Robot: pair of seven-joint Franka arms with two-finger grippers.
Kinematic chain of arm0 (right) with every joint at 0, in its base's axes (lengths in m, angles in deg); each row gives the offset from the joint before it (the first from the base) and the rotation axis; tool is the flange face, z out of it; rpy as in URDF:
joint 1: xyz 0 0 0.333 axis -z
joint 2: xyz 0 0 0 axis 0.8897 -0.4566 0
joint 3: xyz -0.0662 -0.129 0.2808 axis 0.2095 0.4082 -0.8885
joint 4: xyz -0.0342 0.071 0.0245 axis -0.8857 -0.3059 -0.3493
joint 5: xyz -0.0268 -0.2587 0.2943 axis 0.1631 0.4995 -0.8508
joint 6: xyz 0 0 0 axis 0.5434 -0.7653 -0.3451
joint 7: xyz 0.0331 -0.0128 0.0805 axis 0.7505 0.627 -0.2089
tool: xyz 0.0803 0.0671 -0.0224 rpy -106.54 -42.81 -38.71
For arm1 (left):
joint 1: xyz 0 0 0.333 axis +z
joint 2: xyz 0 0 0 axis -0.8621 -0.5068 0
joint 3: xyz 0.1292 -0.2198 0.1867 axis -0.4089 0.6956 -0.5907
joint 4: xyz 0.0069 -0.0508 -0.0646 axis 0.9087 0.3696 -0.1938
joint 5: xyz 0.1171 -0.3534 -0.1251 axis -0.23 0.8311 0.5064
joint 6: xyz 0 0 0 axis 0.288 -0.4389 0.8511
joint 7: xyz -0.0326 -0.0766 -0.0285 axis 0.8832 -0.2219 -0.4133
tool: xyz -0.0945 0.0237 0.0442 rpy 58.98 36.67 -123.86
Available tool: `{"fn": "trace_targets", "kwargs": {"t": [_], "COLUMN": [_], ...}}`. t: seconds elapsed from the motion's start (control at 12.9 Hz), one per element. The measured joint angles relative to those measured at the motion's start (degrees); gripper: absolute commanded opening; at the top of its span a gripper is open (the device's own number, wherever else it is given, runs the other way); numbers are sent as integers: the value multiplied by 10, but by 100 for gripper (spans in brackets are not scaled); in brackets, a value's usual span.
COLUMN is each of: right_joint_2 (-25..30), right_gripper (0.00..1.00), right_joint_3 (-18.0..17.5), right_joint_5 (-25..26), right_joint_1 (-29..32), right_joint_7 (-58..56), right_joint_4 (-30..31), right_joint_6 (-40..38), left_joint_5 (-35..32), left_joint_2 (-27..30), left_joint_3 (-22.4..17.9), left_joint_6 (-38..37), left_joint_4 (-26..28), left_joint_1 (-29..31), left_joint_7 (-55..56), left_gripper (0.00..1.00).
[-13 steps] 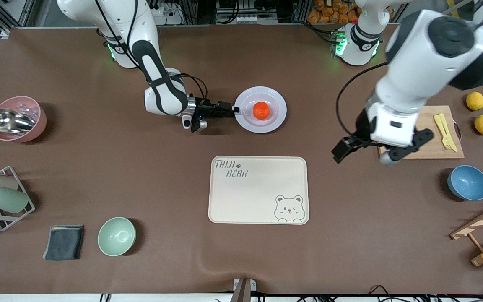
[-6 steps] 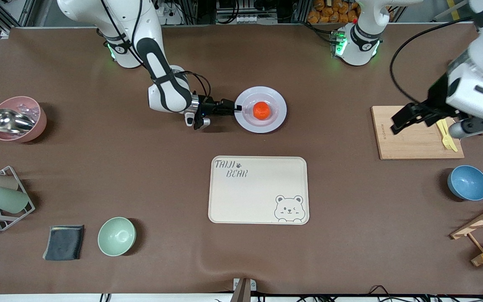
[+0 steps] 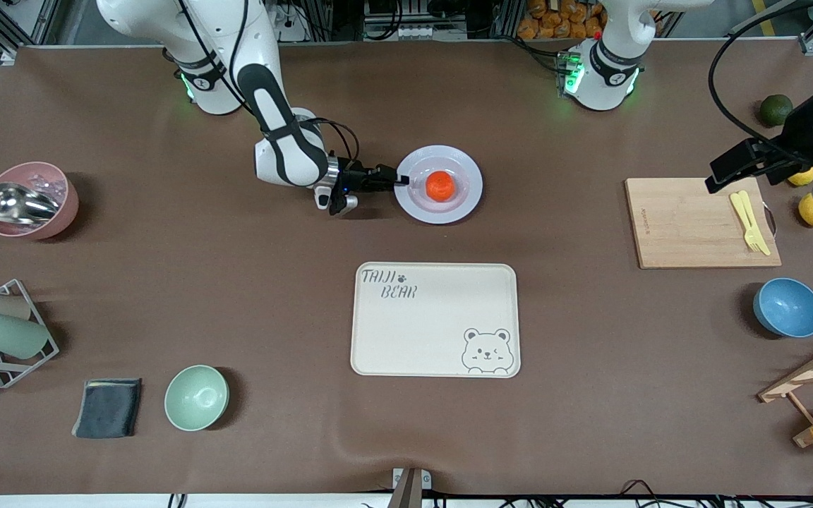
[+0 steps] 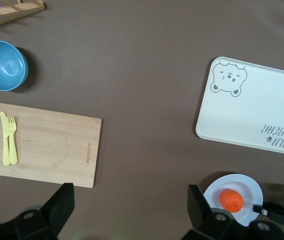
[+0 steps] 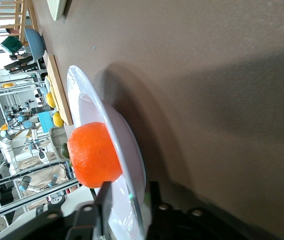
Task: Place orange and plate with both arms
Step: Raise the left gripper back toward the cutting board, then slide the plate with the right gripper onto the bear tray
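Red-orange orange (image 3: 440, 185) sits in middle of plate (image 3: 466, 201), plate flat on brown surface (image 3: 237, 282), just off right hand (image 3: 399, 180) fingertips. Right hand is about to pinch plate rim on the side toward right arm's end; in right wrist view one finger lies over the rim and one under it, still closing on plate. Left hand (image 3: 720, 171) is up over cutting board (image 3: 696, 226) corner, jaws apart, empty, well apart from plate. Bear tray (image 3: 435, 321) lies empty, nearer camera than right hand.

Risk: thin rim grip at one edge, so plate may tilt on lift and orange roll off; rim could slip from fingers.

Plate and orange are round, no long axis; plate faces up, rim level.
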Motion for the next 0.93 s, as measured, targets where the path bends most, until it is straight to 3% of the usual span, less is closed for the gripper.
{"fn": "trace_targets", "kwargs": {"t": [0.54, 0.93], "right_joint_2": [3, 14], "right_gripper": [0, 0], "right_joint_3": [1, -2], "right_joint_5": [-15, -55], "right_joint_1": [0, -2], "right_joint_7": [-7, -7], "right_joint_4": [-7, -21], "right_joint_6": [-11, -10], "left_joint_5": [0, 0], "left_joint_2": [9, 9], "left_joint_3": [-4, -4], "left_joint_6": [-10, -9], "left_joint_4": [0, 1], "left_joint_1": [10, 13], "left_joint_7": [-19, -19], "left_gripper": [100, 100]}}
